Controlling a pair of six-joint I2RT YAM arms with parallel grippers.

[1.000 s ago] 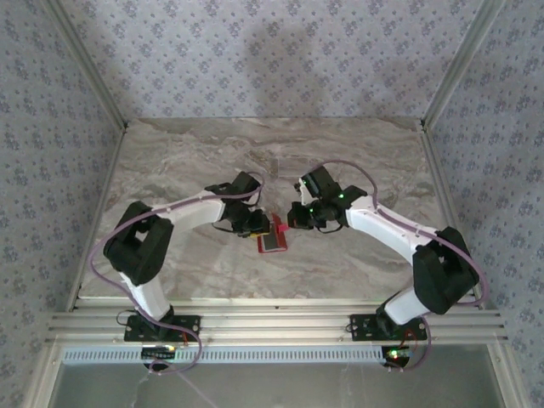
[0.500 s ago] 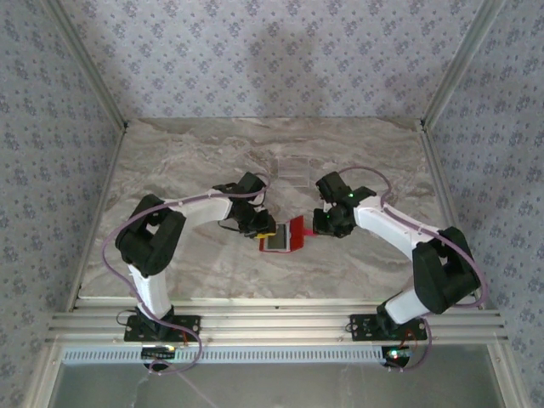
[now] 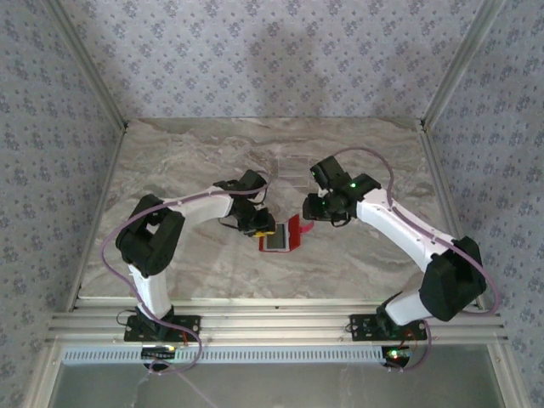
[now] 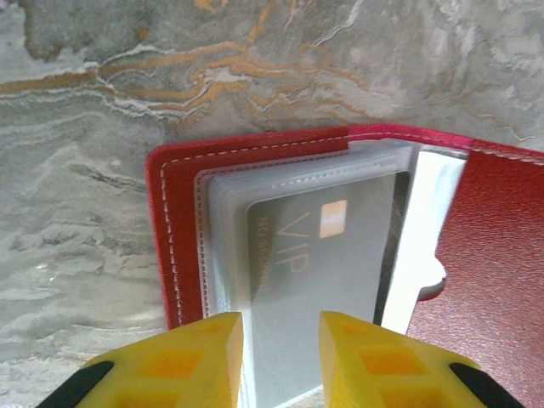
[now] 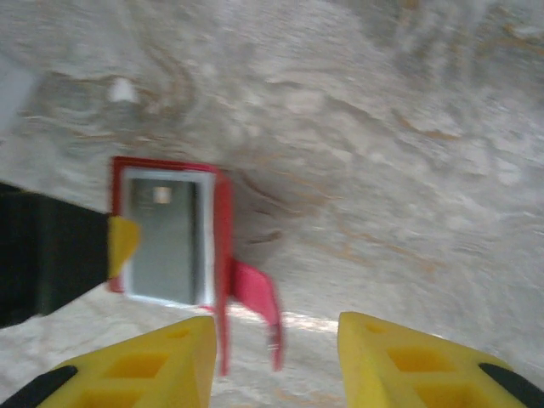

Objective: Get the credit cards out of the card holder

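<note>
Card holder (image 3: 294, 231) lies open on the marble surface (image 3: 187, 161), near the centre and slightly toward 6 o'clock in the top view. Its left half is flat. The red right cover looks tilted up off the surface in the right wrist view.

Credit card (image 4: 314, 272): grey, marked "VIP", with a small pale chip patch. It sits inside the clear pocket of the flat half, framed by the red stitched border. More pocket edges are stacked beneath it; I cannot tell how many cards they hold. In the top view the card (image 3: 275, 241) reads as a dark grey rectangle.

Left gripper (image 3: 255, 223) is at 10 o'clock of the holder, low against its left edge. In the left wrist view the yellow fingers (image 4: 170, 361) stand a narrow gap apart with the card pocket showing between them. The tips are cut off by the frame, so contact cannot be told.

Right gripper (image 3: 316, 206) is at 1 o'clock of the holder, apart from it. In its own view the fingers (image 5: 408, 361) are spread wide with the end of the holder's pink-red strap showing between them.
</note>
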